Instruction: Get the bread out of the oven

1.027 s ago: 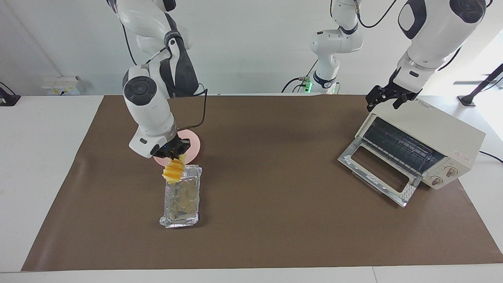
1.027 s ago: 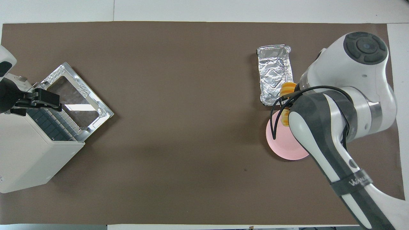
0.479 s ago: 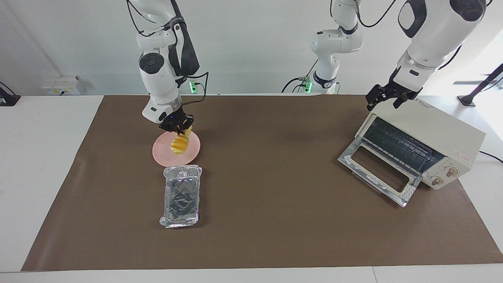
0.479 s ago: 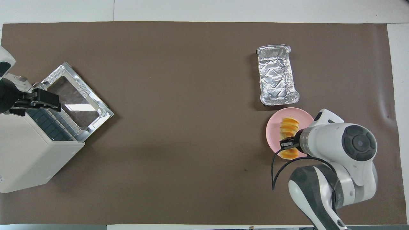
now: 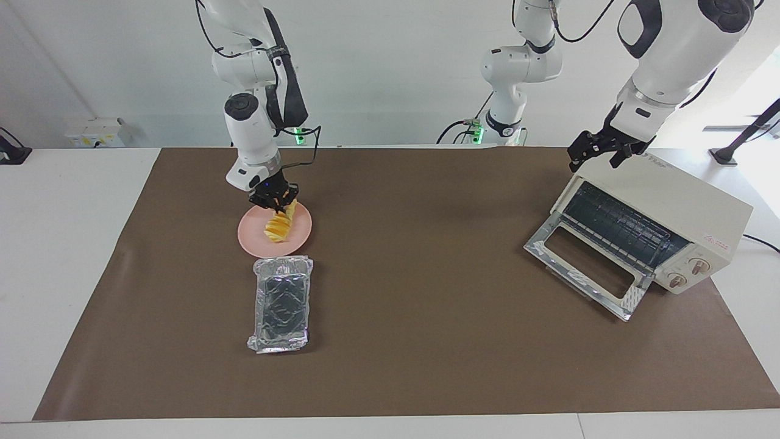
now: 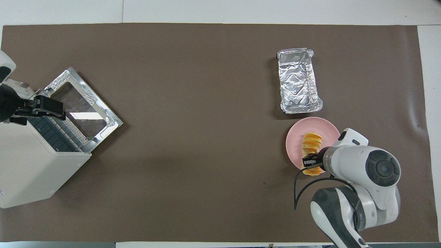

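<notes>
The golden ridged bread (image 5: 278, 225) hangs tilted from my right gripper (image 5: 275, 200), which is shut on its upper end. Its lower end is at the pink plate (image 5: 250, 235). In the overhead view the bread (image 6: 311, 142) lies across the plate (image 6: 296, 137) with the right gripper (image 6: 310, 161) on the end nearer to the robots. The cream-white oven (image 5: 676, 198) stands at the left arm's end of the table with its glass door (image 5: 582, 268) dropped open and its rack bare. My left gripper (image 5: 596, 160) is open at the oven's top front edge, and also shows in the overhead view (image 6: 51, 109).
An empty crinkled foil tray (image 5: 280, 305) lies just farther from the robots than the plate, and shows in the overhead view (image 6: 299, 82). The oven (image 6: 31, 168) and its open door (image 6: 82, 110) take up the left arm's end. A brown mat covers the table.
My right gripper carried the bread from over the foil tray back over the pink plate and lowered it toward the plate. The left arm has not moved.
</notes>
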Tool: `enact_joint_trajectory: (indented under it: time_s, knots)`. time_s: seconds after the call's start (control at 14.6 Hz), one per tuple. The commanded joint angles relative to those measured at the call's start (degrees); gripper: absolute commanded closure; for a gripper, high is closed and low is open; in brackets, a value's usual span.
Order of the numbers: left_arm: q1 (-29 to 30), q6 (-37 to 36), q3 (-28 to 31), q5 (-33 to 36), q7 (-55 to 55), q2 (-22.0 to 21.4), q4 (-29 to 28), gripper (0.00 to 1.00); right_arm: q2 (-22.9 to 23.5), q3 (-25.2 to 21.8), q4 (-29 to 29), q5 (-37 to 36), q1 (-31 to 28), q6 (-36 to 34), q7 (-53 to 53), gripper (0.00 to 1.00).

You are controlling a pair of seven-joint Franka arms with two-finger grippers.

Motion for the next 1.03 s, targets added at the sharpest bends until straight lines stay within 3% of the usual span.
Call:
enact_joint_trajectory:
  time_s: [0.0,0.07,0.34,0.62,0.96]
  knots:
    - [0.25,-0.21,-0.14,0.55,0.67,-0.94,-0.37,0.00,-0.84,0.30,1.04,1.22,-0.86,-0.90,-2.23,0.00]
    - [0.25,-0.30,-0.14,0.64,0.67,-0.94,-0.28,0.00,-0.84,0.30,3.05,1.22,-0.86,-3.34,-2.15,0.00]
    - [0.51,-0.30,-0.14,0.64,0.67,-0.94,-0.28,0.00,3.37,0.21,21.40,1.22,-2.35,-24.86,-2.67,0.00]
    - [0.25,-0.30,-0.14,0.64,0.67,-0.94,-0.19,0.00,3.64,-0.23,31.08,1.14,-4.02,-31.82,-3.90,0.00]
    - [0.25,-0.30,-0.14,0.64,0.67,-0.94,-0.11,0.00,5.31,-0.23,48.04,1.05,-7.44,-51.49,-4.17,0.00]
